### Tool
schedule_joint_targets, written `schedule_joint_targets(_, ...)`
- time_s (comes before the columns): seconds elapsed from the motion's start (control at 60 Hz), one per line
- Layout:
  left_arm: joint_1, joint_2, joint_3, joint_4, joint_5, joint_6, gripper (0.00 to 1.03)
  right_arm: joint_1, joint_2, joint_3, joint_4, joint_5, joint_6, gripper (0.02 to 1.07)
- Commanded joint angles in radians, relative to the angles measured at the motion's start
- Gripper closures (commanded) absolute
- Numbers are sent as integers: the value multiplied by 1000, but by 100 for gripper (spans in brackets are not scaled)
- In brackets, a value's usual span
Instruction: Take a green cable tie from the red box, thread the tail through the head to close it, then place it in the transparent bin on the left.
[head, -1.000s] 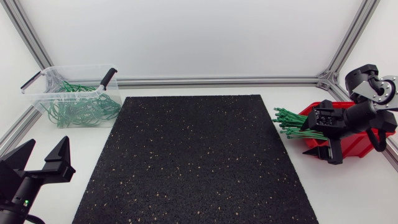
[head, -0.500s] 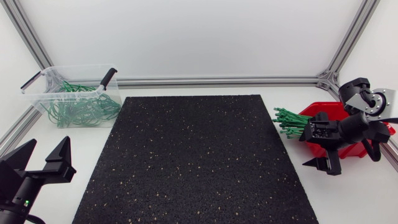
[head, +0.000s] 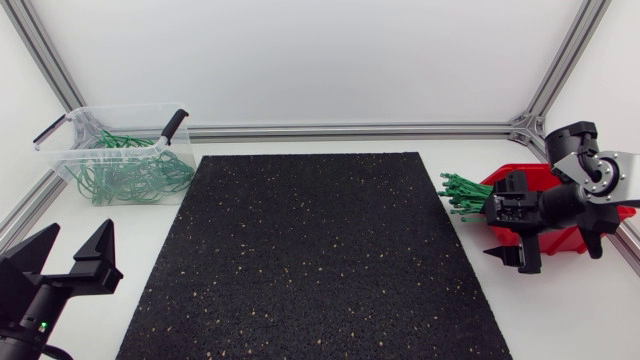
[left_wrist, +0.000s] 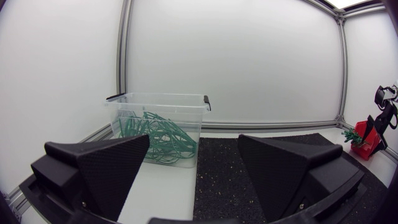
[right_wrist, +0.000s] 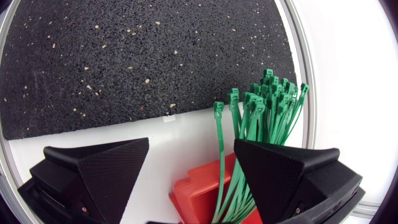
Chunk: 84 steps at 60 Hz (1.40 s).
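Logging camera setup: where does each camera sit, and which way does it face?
Head view: fixed overhead, looking down on the black speckled rubber mat; left pincer and right pincer show.
Left wrist view: behind the left pincer, open in front, looking across the table at the transparent plastic bin.
Right wrist view: behind the open right pincer, looking down on green cable ties sticking out of the red plastic box.
Shared: head and left wrist both show the bin; head and right wrist, the box.
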Motion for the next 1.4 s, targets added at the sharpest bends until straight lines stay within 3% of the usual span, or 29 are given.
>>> schedule_joint_targets(0.0,-3,-2,-38,-24,5,-16,4,15,-1,-24,26,15,4,7)
schedule_joint_targets(0.583,-1,-2,-38,-26,7,-16,4,22,-36,-141,150,54,-4,16)
schedule_joint_targets(1.383,0,-2,-38,-29,7,-16,4,24,-218,-269,129,59,-50,16)
